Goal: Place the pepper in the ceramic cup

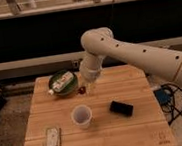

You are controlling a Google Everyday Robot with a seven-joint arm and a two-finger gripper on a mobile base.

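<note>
One arm: I see my cream-coloured arm (132,49) coming in from the right edge, bending over the far part of the surface and turning down near the middle.
Hand: my hand (87,86) hangs over the far-centre of the surface, just beside the dark green bowl at its 3 o'clock.
Hand state: I cannot tell how the hand is set; the pepper sits right at its tip.
Pepper: the pepper (80,90) is a small dark red blob at the lower tip of the hand, at about 12 o'clock from the cup and apart from it. I cannot tell whether it touches the surface.
Ceramic cup: the ceramic cup (81,116) stands upright near the middle of the surface, pale inside, mouth up.
Dark green bowl: the dark green bowl (57,90) sits at the far left, roughly 11 o'clock from the cup, with a pale packaged item (62,83) lying in it.
Black phone-like rectangle: it (121,108) lies flat at 3 o'clock from the cup, near but not touching.
Small packet: a pale flat packet (52,137) lies at 8 o'clock from the cup, near the front-left corner.
Surface: the wooden surface (137,132) carries the cup, the bowl, the black rectangle and the packet.
</note>
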